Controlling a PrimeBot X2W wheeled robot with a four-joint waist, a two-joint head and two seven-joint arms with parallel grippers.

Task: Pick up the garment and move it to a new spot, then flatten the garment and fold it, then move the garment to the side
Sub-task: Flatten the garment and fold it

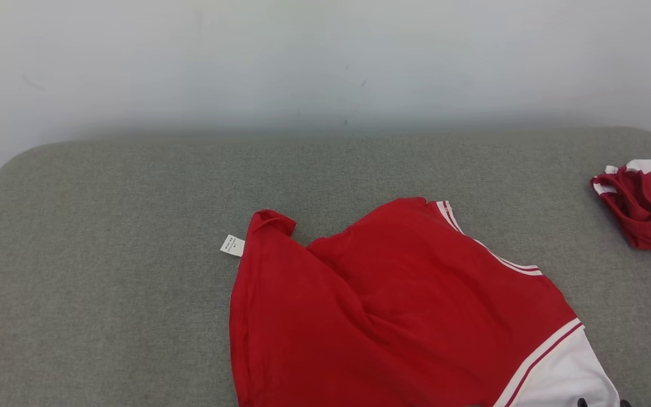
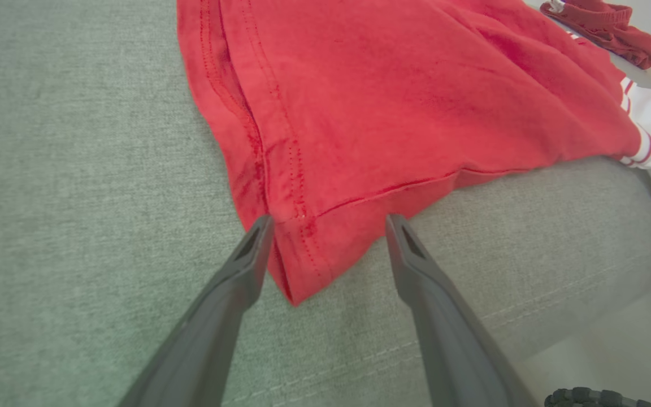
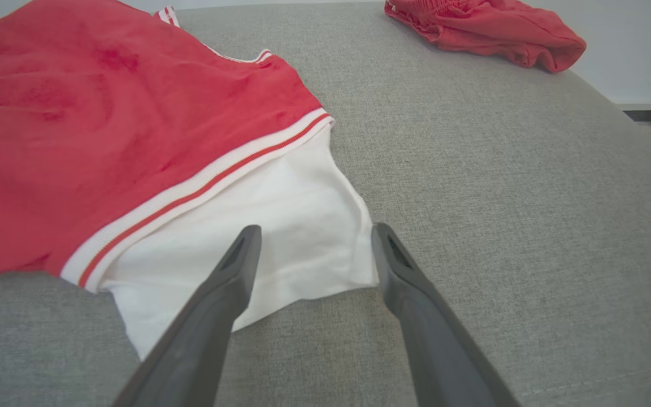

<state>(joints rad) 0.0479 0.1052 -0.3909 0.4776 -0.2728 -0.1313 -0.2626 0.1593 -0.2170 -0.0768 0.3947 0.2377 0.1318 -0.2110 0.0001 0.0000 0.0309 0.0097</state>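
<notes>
A plain white wall [image 1: 325,56] stood behind everything. Below it, a grey fabric-covered mattress [image 1: 105,226] with rounded corners carried the work.

The task's garment, a red cotton T-shirt with white striped trim [image 1: 393,305], lay spread but rumpled on the near middle of the mattress, reaching toward the near right edge. A ridge of slack cloth ran across its body and one far corner was curled over. By my judgement it needed flattening before any fold.

A second, smaller crumpled red-and-white garment [image 1: 647,203] sat well apart at the far right edge, probably parked there to keep the working area free. That made two garments in all.

There were two tools, each with two long dark fingers. The left tool [image 2: 330,217] hung with its fingers spread wide, straddling the stitched bottom corner of the shirt's hem and holding nothing. The right tool [image 3: 312,229] was likewise spread and empty, its tips just over the outer edge of the one white sleeve [image 3: 303,192]. I took this placing as a setup for pinching two outer points at once, so the cloth could be lifted or pulled taut evenly.

One small white care label [image 1: 232,245] stuck out from the shirt's far left seam onto the mattress.
</notes>
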